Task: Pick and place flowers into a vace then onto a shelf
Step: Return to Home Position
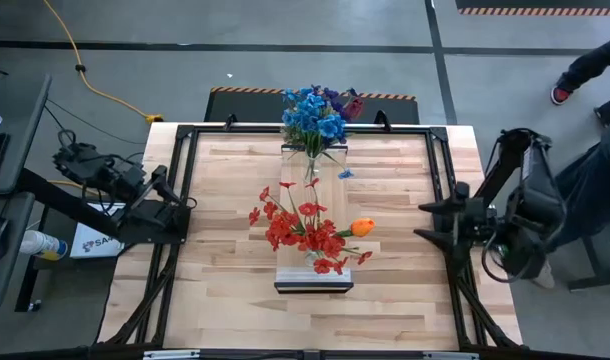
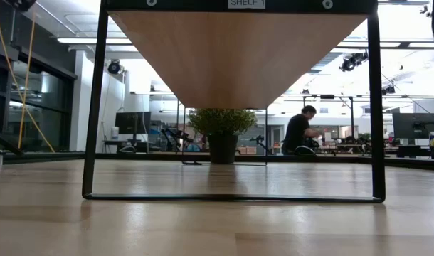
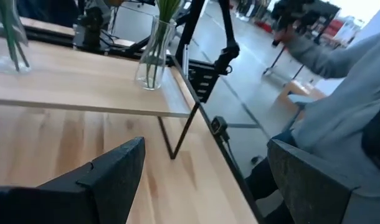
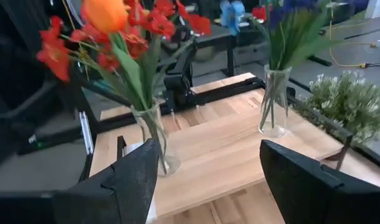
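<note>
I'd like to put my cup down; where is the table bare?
Bare tabletop lies either side of the shelf: toward the left gripper and toward the right gripper. The shelf is crowded by blue flowers and red flowers.

Clear glass vases (image 4: 274, 102), smooth pale-wood shelf (image 4: 227, 155), matt black metal frame (image 2: 94, 107), faintly glossy wood tabletop (image 2: 217, 227)

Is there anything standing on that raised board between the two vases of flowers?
No. In the right wrist view the shelf is bare wood between the red-flower vase and the blue-flower vase.
</note>
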